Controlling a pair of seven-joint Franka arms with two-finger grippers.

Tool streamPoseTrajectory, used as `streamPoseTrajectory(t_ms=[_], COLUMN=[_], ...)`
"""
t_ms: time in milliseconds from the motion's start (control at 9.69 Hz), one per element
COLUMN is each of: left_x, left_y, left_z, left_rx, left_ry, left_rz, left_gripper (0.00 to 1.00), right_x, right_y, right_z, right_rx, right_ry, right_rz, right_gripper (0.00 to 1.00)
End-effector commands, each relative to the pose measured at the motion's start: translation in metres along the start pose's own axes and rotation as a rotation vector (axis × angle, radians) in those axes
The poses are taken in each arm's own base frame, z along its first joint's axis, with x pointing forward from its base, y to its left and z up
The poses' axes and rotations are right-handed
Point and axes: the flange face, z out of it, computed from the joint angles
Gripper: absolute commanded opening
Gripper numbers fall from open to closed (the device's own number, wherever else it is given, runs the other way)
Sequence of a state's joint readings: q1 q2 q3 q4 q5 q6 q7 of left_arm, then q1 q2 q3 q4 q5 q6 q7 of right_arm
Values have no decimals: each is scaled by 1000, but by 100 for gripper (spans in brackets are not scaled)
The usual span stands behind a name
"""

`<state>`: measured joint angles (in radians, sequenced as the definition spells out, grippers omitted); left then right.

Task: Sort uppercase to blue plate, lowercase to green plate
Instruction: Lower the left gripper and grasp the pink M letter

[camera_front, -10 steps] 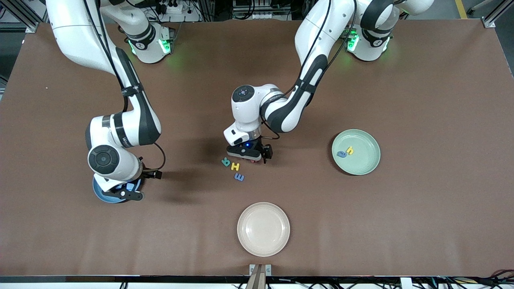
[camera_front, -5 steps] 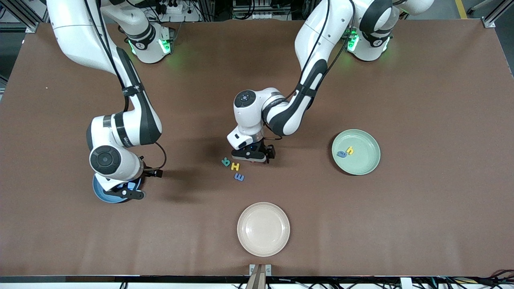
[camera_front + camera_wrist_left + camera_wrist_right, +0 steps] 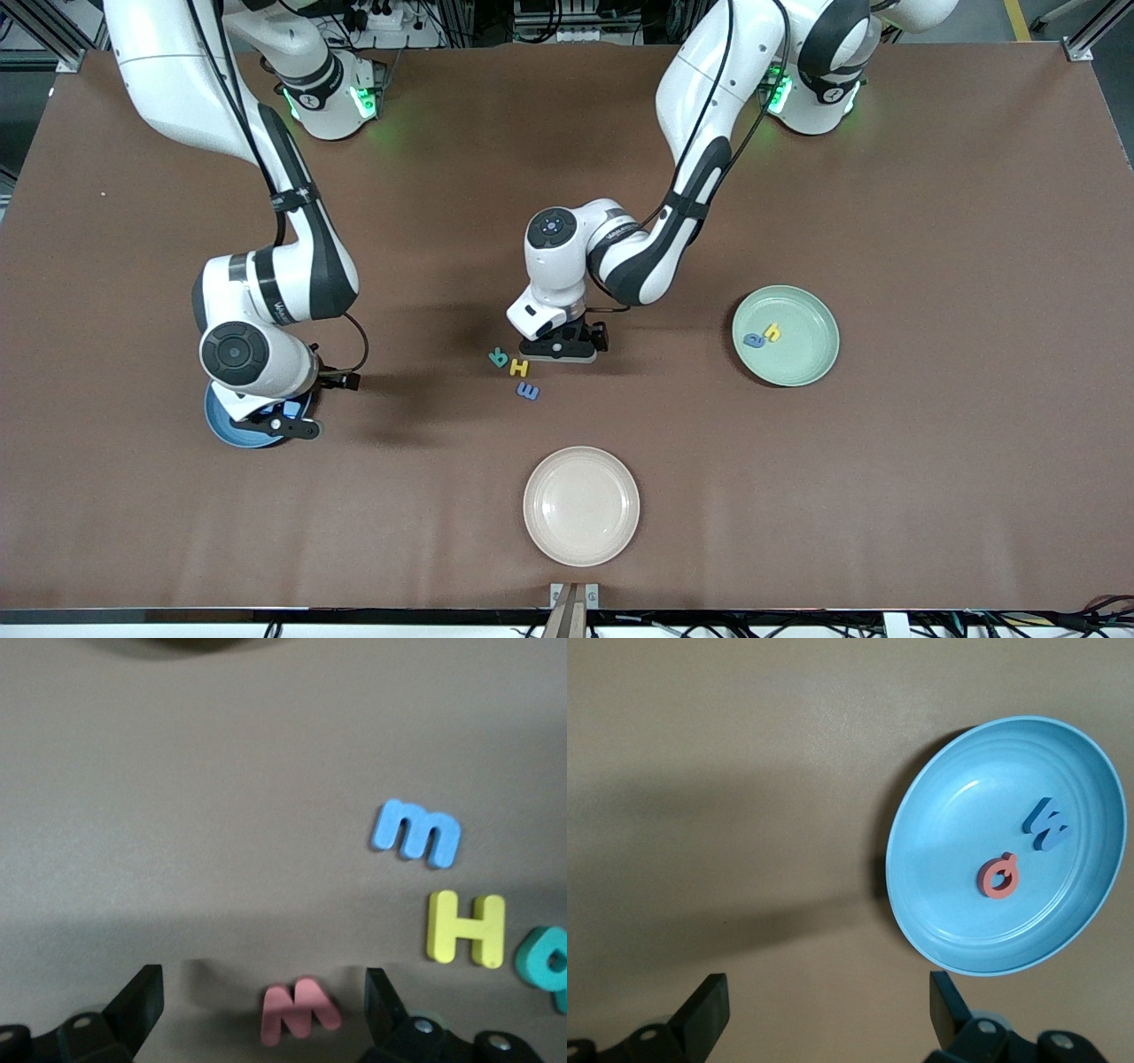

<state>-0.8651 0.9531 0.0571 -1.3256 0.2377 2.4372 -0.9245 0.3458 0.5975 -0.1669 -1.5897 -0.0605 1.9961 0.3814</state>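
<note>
The left hand (image 3: 567, 347) (image 3: 263, 992) was low over the middle of the desk (image 3: 930, 487). Its two fingers were spread wide apart and it held nothing. The red w (image 3: 299, 1019) lay flat on the desk between the fingers, and neither finger touched it. Three more letters lay close by in a short line. In the front view the yellow H (image 3: 519, 368) (image 3: 465, 927) was in the middle of that line. The teal R (image 3: 499, 357) (image 3: 545, 961) was at ten o'clock from it, and the rounded blue m (image 3: 528, 391) (image 3: 416, 831) was at five o'clock from it. The green plate (image 3: 815, 363) sat at three o'clock from the left hand, toward the left arm's end of the desk. Inside it lay the blue a (image 3: 754, 340), with the yellow h (image 3: 772, 332) at two o'clock from it. The blue plate (image 3: 217, 421) (image 3: 939, 868) sat at about nine o'clock from the left hand, toward the right arm's end of the desk. The red Q (image 3: 998, 876) and the blue M (image 3: 1046, 823) lay inside it, near each other. The right hand (image 3: 283, 425) (image 3: 824, 1001) hung over the blue plate. Its fingers were wide apart too, and it held nothing. A cream plate (image 3: 580, 505) sat at six o'clock from the left hand, nearer to the front camera.
</note>
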Motion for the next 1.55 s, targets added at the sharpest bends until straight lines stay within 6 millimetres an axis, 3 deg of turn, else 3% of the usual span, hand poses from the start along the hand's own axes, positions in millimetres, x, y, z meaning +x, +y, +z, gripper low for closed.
streamPoseTrajectory(t_ms=[0,103,413,722,1032,1444], left_x=[-1,-2,-3,-2,-10,-10], left_y=[3,3,4,5,16,15], left_z=[7,9,10,6,-3,-10], left_rx=[-25,-24,-24,-30,-47,-20], left_ry=[6,5,4,7,-11,-35], left_rz=[-61,-82,-83,-91,-109,-121], left_gripper=[100,98,66,56,56,56], right_x=[-5,-5,-5,-5,-5,-5], right_y=[1,1,1,1,0,0], right_z=[-6,-6,-6,-6,-5,-5], right_rx=[-5,-4,-5,-5,-6,-6], right_ry=[0,-1,1,1,0,0], right_rz=[-10,-9,-10,-10,-10,-10], right_gripper=[100,100,100,100,100,100])
